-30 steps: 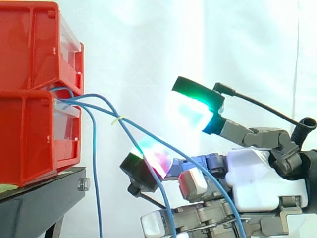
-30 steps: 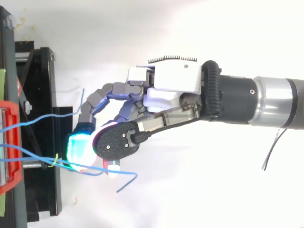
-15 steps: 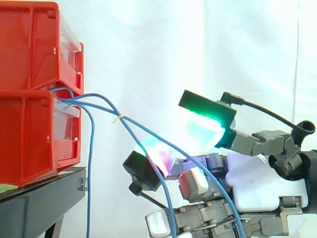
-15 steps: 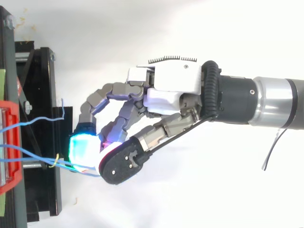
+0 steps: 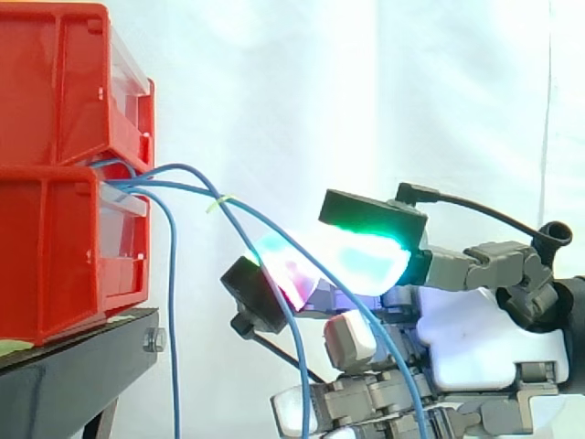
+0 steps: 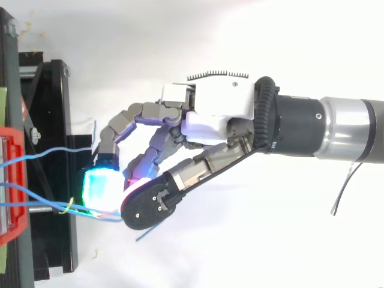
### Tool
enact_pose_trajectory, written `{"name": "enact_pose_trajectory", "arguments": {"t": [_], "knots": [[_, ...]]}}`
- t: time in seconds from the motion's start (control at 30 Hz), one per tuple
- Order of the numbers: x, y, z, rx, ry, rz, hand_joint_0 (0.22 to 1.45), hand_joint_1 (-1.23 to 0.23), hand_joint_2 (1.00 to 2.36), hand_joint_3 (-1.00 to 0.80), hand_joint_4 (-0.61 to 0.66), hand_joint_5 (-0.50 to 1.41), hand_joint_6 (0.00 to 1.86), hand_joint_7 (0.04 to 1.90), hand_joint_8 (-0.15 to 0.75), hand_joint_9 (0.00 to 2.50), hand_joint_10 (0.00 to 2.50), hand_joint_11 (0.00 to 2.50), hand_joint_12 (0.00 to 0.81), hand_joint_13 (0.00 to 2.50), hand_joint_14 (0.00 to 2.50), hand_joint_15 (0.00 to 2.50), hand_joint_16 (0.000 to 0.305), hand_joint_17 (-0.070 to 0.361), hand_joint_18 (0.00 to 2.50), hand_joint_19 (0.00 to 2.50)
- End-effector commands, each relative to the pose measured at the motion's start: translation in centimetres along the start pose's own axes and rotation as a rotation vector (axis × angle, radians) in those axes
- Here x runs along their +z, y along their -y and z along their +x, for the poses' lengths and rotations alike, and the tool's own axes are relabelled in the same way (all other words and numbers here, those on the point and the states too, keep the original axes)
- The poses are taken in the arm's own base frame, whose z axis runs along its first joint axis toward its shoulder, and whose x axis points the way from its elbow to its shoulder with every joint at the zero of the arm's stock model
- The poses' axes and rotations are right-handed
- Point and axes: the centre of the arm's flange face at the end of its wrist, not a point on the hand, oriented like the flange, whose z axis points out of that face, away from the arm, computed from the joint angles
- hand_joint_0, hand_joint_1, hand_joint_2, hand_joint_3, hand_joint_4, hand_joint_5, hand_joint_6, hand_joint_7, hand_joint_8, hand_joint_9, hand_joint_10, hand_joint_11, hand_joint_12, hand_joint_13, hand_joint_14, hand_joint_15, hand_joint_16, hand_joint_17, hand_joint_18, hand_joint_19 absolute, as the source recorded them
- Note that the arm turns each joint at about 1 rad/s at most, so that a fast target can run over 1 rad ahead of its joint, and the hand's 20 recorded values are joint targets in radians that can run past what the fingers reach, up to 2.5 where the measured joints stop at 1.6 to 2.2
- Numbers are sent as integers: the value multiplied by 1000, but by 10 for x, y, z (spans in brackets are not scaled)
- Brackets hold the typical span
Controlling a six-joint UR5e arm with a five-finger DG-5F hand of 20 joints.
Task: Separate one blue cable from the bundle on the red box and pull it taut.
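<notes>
Side view gives us the white curtain point(image 5: 366, 91) behind everything, with two red bins point(image 5: 55, 137) stacked at the left on the black stand point(image 5: 73, 366); in the top view the arm point(image 6: 336, 129) reaches in level from the right edge, and the hand point(image 6: 219, 108) at its end points towards the stand, just clear of it. We see the palm turned sideways, its white casing uppermost in the top view; the fingers point(image 6: 129, 117) arch out and curl back in, one ending in a cyan-green pad point(image 6: 101, 187) beside the stand's edge; the thumb point(image 5: 370, 247), glowing green, lies flat over a pink-and-cyan fingertip below it, and the two pads look pressed together. The blue cables point(image 5: 137, 181) come out between the upper and lower bin, arc rightwards and slope down in front of the fingers; we cannot tell whether any strands are caught between the pads. They curve with some slack; below the hand they run on downwards. Another blue strand point(image 5: 174, 347) drops straight down beside the stand, free of the hand; a loose cable end point(image 6: 143, 233) pokes out below the thumb in the top view; a small yellow-green tie point(image 5: 218, 203) sits on the strands between bins and hand.
</notes>
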Motion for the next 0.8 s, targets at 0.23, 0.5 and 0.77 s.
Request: {"name": "enact_pose_trajectory", "arguments": {"t": [0.23,0.5,0.77], "knots": [[-1,2,0,18,-1,8,471,-525,1000,-500,82,-121,892,743,299,1171,20,618,337,852,16,382,48,108,689,533],[-2,4,2,144,-24,20,446,-514,1000,-500,71,-162,913,617,328,1276,23,699,376,1170,21,543,54,121,752,535],[2,13,0,188,-31,7,450,-522,1000,-500,67,-177,914,588,311,1124,19,673,410,1458,22,773,55,123,776,531]]}}
